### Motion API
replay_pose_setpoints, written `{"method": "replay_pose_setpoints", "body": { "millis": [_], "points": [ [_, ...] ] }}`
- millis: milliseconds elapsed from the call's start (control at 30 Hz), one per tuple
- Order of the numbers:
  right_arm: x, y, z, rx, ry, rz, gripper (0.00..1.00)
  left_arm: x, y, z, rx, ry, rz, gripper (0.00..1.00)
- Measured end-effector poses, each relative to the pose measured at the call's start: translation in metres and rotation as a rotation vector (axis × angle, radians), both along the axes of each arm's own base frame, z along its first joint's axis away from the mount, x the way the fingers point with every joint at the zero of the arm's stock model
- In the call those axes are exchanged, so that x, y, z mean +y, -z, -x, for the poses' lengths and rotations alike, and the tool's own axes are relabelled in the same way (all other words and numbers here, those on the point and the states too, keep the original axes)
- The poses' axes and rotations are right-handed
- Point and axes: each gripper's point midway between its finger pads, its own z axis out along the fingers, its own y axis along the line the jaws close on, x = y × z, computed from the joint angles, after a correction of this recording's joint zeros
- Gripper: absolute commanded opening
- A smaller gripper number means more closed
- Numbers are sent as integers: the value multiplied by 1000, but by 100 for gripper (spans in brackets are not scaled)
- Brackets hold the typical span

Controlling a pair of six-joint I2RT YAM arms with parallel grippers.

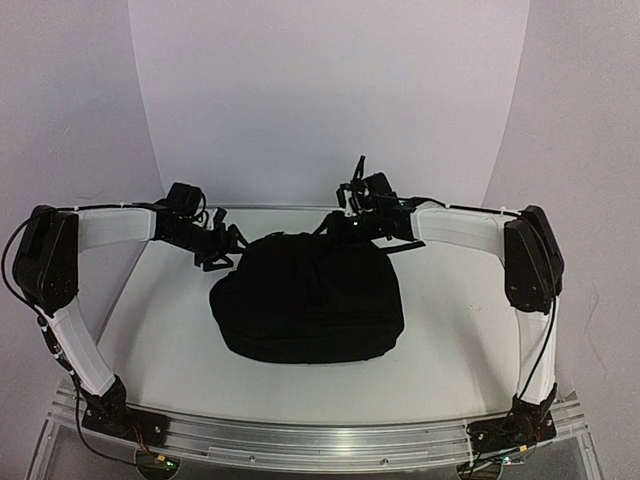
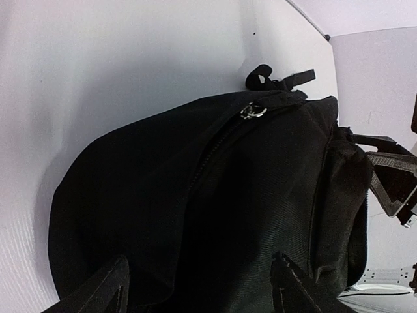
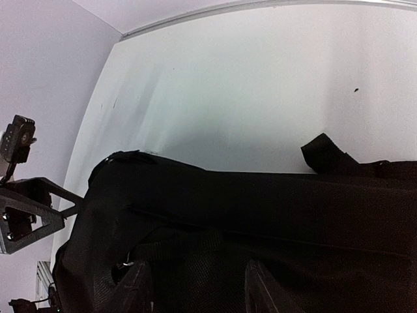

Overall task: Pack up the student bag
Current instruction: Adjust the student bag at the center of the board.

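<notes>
The student bag (image 1: 310,305), a big black fabric backpack, lies in the middle of the table. It fills most of the left wrist view (image 2: 195,195) and the lower half of the right wrist view (image 3: 260,215). My left gripper (image 1: 222,250) is at the bag's far left corner. Its fingers (image 2: 107,290) stand wide apart over the fabric, open, near a closed zipper with a metal pull ring (image 2: 253,111). My right gripper (image 1: 345,225) sits at the bag's far edge among the straps. It is open, with the mesh panel and a webbing strap (image 3: 189,244) between its fingers (image 3: 260,290).
The white table (image 1: 150,320) is backed by flat white walls (image 1: 320,100). An aluminium rail (image 1: 320,435) runs along the near edge between the arm bases. A strap end (image 3: 329,155) pokes out from the bag onto the table.
</notes>
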Motion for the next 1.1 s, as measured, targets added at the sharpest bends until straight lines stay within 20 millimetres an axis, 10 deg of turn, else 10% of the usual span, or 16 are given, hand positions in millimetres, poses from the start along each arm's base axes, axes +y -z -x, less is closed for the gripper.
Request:
{"method": "replay_pose_setpoints", "body": {
  "millis": [600, 1100],
  "points": [
    [6, 16, -16, 42, -26, -86, 32, -7, 21, -11, 24, 35, -14, 41],
    [19, 9, -21, 44, -68, -204, 1, -8, 23, -12, 20, 49, -15, 27]
  ]
}}
